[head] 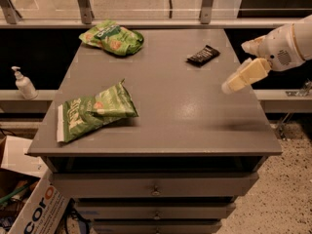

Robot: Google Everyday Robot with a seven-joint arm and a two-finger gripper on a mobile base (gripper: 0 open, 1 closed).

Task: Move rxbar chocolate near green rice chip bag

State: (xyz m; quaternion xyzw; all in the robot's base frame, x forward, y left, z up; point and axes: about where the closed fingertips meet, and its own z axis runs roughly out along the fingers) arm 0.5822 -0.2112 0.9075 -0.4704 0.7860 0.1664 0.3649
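Note:
The rxbar chocolate (pixel 203 55) is a small dark bar lying flat at the far right of the grey table (pixel 170 121). The green rice chip bag (pixel 112 37) is puffy and bright green and sits at the far left corner. My gripper (pixel 241 78) comes in from the right edge, above the table's right side. It is in front of and to the right of the bar, apart from it, and holds nothing.
A longer, flatter green bag (pixel 92 112) with a white end strip lies at the front left. A white pump bottle (pixel 23 83) stands on a ledge to the left. A cardboard box (pixel 29 208) sits on the floor at the lower left. Drawers (pixel 156 186) are under the tabletop.

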